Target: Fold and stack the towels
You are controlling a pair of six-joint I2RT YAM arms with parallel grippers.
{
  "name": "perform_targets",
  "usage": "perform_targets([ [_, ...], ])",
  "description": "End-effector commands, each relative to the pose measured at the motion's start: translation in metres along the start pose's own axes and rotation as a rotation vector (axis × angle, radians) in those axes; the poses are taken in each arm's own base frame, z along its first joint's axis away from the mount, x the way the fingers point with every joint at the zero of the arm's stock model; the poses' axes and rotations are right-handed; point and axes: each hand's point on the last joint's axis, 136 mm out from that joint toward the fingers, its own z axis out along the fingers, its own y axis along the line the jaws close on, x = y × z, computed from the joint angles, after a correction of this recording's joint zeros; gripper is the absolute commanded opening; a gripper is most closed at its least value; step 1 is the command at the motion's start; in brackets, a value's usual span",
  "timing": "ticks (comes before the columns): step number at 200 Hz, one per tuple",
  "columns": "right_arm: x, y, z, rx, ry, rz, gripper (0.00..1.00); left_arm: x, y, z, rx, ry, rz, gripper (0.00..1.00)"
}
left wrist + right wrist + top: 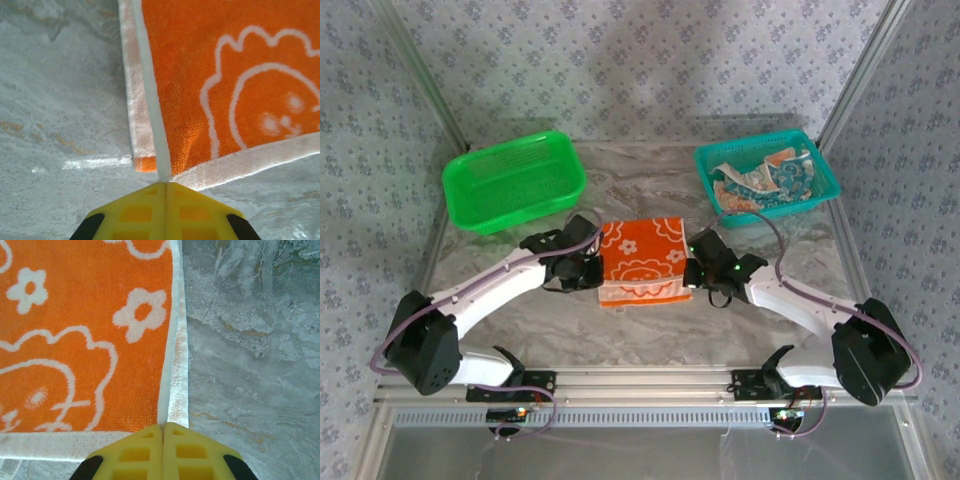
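Yellow left gripper (pixel 165 185) pinches white-hemmed corner of looped-pile orange towel (pixel 200 75).

Left arm (pixel 485 290) and right arm (pixel 798 302) are white tubes between bulky black joint housings, biggest nearest the aluminium rail (pixel 640 380). Purple-grey cables (pixel 554 408) trail each down to that rail. Left gripper (pixel 165 183) and right gripper (pixel 163 426) carry yellow fingers (pixel 135 212) with recessed squares.

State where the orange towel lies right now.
In the top view the orange towel lies mid-table, between the left hand and right hand, nearer the arms than the green basket and teal basket.
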Motion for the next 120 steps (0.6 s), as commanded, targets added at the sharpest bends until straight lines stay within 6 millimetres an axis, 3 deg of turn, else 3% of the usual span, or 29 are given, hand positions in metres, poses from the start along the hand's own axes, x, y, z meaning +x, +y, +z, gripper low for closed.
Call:
perform_targets([
  [1, 0.018, -0.007, 0.014, 0.029, 0.058, 0.014, 0.0, 0.014, 0.004, 0.013, -0.007, 0.055, -0.006, 0.0],
  [21, 0.026, -0.009, 0.024, 0.038, 0.085, 0.007, 0.0, 0.024, 0.014, 0.026, -0.045, 0.099, -0.003, 0.0],
  [81, 0.047, -0.013, 0.042, 0.054, 0.152, -0.012, 0.0, 0.034, 0.021, 0.053, -0.057, 0.145, 0.009, 0.0],
  [120, 0.051, -0.016, 0.047, 0.071, 0.163, -0.021, 0.0, 0.037, 0.02, 0.062, -0.06, 0.165, 0.016, 0.0],
])
